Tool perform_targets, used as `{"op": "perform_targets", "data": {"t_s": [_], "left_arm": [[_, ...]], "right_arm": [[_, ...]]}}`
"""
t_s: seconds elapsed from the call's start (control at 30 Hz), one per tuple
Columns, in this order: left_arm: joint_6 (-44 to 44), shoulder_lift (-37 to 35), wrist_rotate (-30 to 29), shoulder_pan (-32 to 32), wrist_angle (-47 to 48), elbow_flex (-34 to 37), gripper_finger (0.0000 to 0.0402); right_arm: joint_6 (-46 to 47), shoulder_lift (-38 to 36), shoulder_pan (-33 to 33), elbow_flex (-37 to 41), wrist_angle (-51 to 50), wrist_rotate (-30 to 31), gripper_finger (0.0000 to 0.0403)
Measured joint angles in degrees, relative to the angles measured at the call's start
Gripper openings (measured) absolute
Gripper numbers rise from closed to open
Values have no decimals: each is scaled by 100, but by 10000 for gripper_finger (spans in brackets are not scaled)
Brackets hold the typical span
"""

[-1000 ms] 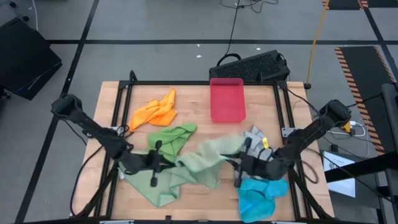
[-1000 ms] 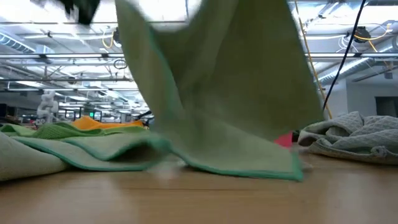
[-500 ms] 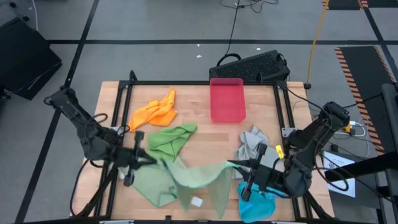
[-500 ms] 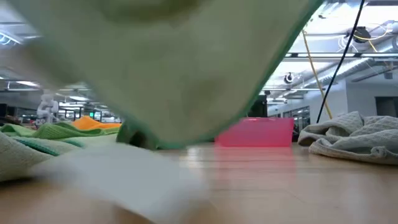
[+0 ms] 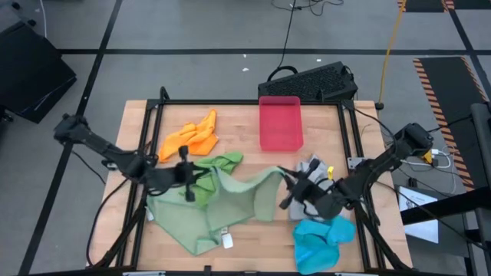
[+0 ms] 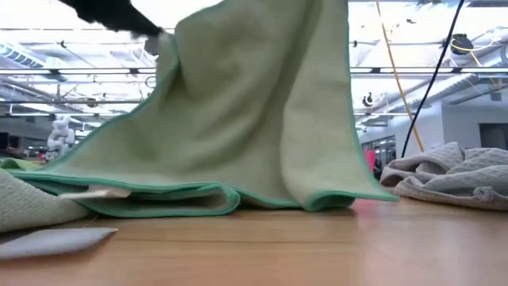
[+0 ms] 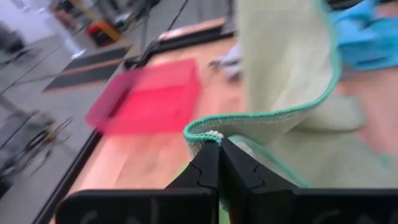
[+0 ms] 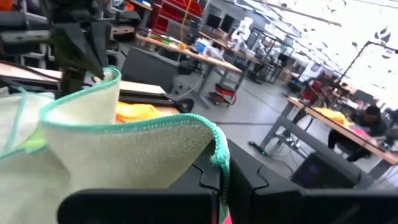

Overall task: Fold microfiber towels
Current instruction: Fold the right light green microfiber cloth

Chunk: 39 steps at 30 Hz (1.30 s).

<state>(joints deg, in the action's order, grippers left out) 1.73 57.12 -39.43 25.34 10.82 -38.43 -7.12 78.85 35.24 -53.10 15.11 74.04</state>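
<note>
Pale sage towel (image 5: 230, 203) hangs stretched between both arms: the left jaws (image 5: 186, 173) are pinched tight on one hemmed corner, the right jaws (image 5: 290, 186) on the other, its lower half trailing on the counter (image 5: 245, 138) beneath them. It looks mid-fold, probably; next they should carry those corners over and lay them flat.

Towel (image 5: 234, 201) spread mid-surface (image 5: 245, 165), one corner in left hand (image 5: 192, 173), other in right hand (image 5: 285, 178). Tray (image 5: 280, 123) at far edge. Crumpled towel (image 5: 192, 136) far left; another (image 5: 322, 241) near right corner, one more (image 5: 311, 169) just behind right hand
</note>
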Motion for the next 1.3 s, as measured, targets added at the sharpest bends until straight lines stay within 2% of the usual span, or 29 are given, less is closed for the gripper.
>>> {"op": "perform_targets", "data": {"t_s": [0.2, 0.43, 0.57, 0.63, 0.77, 0.83, 0.97, 1.07, 1.17, 1.3], "left_arm": [[184, -23, 78, -702, -43, 224, 9], [148, 151, 1321, -806, -214, 235, 5], [-109, 184, 1864, -666, -77, 235, 9], [-212, 181, 1863, -607, 8, 235, 5], [-257, 184, 1366, -626, 153, 235, 6], [-229, 205, 1312, -691, 182, 235, 11], [323, 288, 1449, -747, 271, 244, 18], [794, 487, 1385, -747, 346, 237, 27], [1047, 705, 1328, -749, 452, 243, 48], [1686, 975, 1188, -787, 770, 244, 99]], "right_arm": [[612, -556, 49, 599, 7, -272, 2], [1720, -892, 38, 1503, 11, -1385, 2], [2346, -1046, -34, 2051, -4, -1668, 2], [2529, -1161, -98, 2249, 26, -1715, 2], [2749, -1291, -301, 2490, 150, -1728, 2], [2803, -1285, -389, 2523, 178, -1850, 2], [3019, -1207, -577, 2533, 177, -2401, 2], [3133, -1162, -683, 2533, 197, -2568, 2], [3194, -1103, -753, 2533, 220, -2636, 2], [3170, -1034, -819, 2533, 294, -2638, 2]]}}
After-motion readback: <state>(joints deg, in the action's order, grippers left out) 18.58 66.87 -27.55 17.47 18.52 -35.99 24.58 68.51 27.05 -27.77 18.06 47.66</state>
